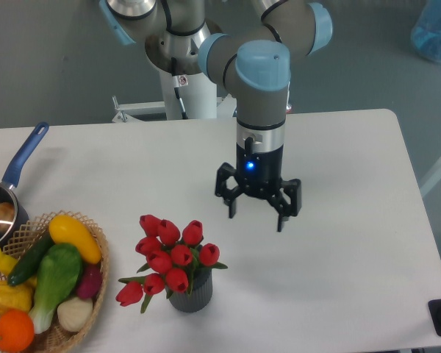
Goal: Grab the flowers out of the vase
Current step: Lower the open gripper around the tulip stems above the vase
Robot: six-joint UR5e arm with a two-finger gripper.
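Note:
The flowers (170,257), a bunch of red tulips with green leaves, stand in the vase (190,298), a small dark grey ribbed cylinder near the table's front edge. My gripper (256,215) hangs above the table up and to the right of the bunch, well apart from it. Its fingers are spread wide, pointing down, with nothing between them.
A wicker basket (95,276) of fruit and vegetables sits at the front left, close to the flowers. Behind it at the left edge is a pan with a blue handle (23,157). The arm's white pedestal (189,88) stands at the table's back edge.

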